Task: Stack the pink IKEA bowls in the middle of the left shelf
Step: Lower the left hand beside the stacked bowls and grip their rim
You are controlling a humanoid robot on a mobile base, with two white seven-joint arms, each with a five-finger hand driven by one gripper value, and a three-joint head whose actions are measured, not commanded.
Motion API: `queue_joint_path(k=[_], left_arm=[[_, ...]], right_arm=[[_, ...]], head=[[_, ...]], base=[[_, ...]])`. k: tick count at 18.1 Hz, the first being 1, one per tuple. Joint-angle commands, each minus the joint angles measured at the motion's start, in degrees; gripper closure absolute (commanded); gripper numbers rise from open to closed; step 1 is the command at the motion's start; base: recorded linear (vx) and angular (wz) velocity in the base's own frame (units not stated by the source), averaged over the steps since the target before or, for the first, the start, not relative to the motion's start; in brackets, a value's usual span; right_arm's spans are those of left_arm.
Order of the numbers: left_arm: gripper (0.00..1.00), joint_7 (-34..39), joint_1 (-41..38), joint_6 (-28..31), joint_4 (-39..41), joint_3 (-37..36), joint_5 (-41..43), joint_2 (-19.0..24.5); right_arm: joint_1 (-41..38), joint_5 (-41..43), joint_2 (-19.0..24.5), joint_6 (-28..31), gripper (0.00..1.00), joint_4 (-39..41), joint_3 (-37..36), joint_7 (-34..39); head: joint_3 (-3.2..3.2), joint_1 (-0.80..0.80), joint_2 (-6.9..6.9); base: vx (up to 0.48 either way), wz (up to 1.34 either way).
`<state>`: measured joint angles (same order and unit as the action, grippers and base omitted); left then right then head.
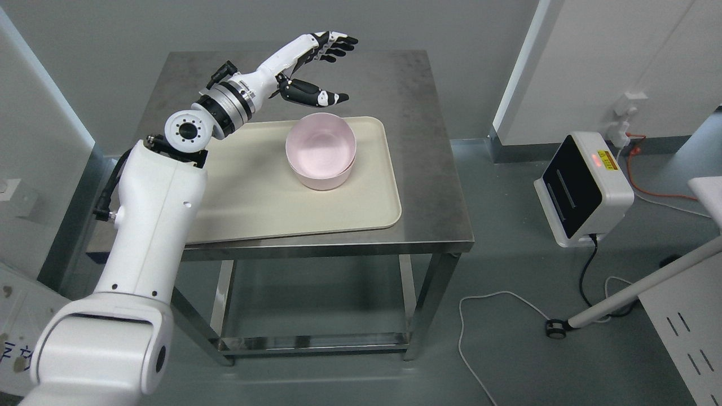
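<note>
Pink bowls (321,150) sit nested in one stack on the beige tray (271,192), toward its far right part. The tray lies on a steel table (428,169). My left hand (342,69) hovers above the table just behind the stack, fingers spread and thumb apart, holding nothing. The thumb tip is close above the stack's far rim but apart from it. The white left arm reaches in from the lower left across the tray's left side. The right arm does not show.
A white and black box device (584,189) with a lit red light stands on the floor at right, its cables (496,304) trailing across the floor. A white wheeled leg (632,296) and a perforated panel are at lower right. Walls stand behind the table.
</note>
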<state>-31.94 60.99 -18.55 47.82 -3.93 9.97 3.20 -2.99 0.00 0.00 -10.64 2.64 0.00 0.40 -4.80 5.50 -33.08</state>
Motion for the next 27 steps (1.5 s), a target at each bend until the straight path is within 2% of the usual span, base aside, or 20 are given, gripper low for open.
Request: queue_joint_path(k=[1, 2, 4, 5, 6, 9, 12, 14, 18, 23, 27], left_arm=[[0.22, -0.32, -13.31, 2.10, 26.21, 4.93, -23.41, -2.20], [0.17, -0.58, -18.14, 2.20, 30.97, 0.38, -22.89, -2.20], [0.15, -0.76, -23.27, 0.45, 34.35, -5.27, -17.65, -2.20], [0.15, -1.45, -23.90, -1.21, 34.45, -6.69, -13.79, -1.19], [0.15, -3.11, -24.08, -2.27, 34.36, -8.01, -6.44, 0.82], [0.16, -8.65, -24.26, -3.16, 34.36, -8.11, 10.90, 3.82], [0.18, -9.90, -23.65, -3.16, 34.27, -8.46, 19.45, 6.46], [0.18, -9.99, -22.51, -2.81, 34.01, -8.29, 27.08, 5.86], [0.18, -9.99, -18.63, -2.11, 32.69, -7.06, 29.32, 5.24], [0.18, -11.56, -19.25, -2.37, 33.13, 0.58, 28.09, -1.61], [0.19, -12.54, -19.16, -1.50, 31.03, 0.94, 30.02, -0.30]], right_arm=[[0.00, -0.44, -1.00, 0.01, 0.00, 0.00, -0.53, -0.23], [0.00, -0.44, -1.00, 0.01, 0.00, 0.00, -0.53, -0.23], [0.00, -0.44, -1.00, 0.01, 0.00, 0.00, -0.53, -0.14], [0.00, -0.44, -1.00, 0.01, 0.00, 0.00, -0.61, -0.23], [0.00, -0.44, -1.00, 0.01, 0.00, 0.00, -0.53, -0.23], [0.00, -0.44, -1.00, 0.01, 0.00, 0.00, -0.53, -0.14], [0.00, -0.44, -1.00, 0.01, 0.00, 0.00, -0.53, -0.23], [0.00, -0.44, -1.00, 0.01, 0.00, 0.00, -0.53, -0.14], [0.00, -0.44, -1.00, 0.01, 0.00, 0.00, -0.61, -0.23], [0.00, -0.44, -1.00, 0.01, 0.00, 0.00, -0.61, -0.14], [0.00, -0.44, -1.00, 0.01, 0.00, 0.00, -0.53, -0.14]], head=[[0.00, 0.00, 0.00], [0.00, 0.00, 0.00], [0.00, 0.00, 0.00], [0.00, 0.00, 0.00], [0.00, 0.00, 0.00], [0.00, 0.00, 0.00], [0.00, 0.00, 0.00], [0.00, 0.00, 0.00], [0.00, 0.00, 0.00], [0.00, 0.00, 0.00], [0.00, 0.00, 0.00]], base=[[0.000, 0.00], [0.000, 0.00], [0.000, 0.00], [0.000, 0.00], [0.000, 0.00], [0.000, 0.00], [0.000, 0.00], [0.000, 0.00], [0.000, 0.00], [0.000, 0.00], [0.000, 0.00]])
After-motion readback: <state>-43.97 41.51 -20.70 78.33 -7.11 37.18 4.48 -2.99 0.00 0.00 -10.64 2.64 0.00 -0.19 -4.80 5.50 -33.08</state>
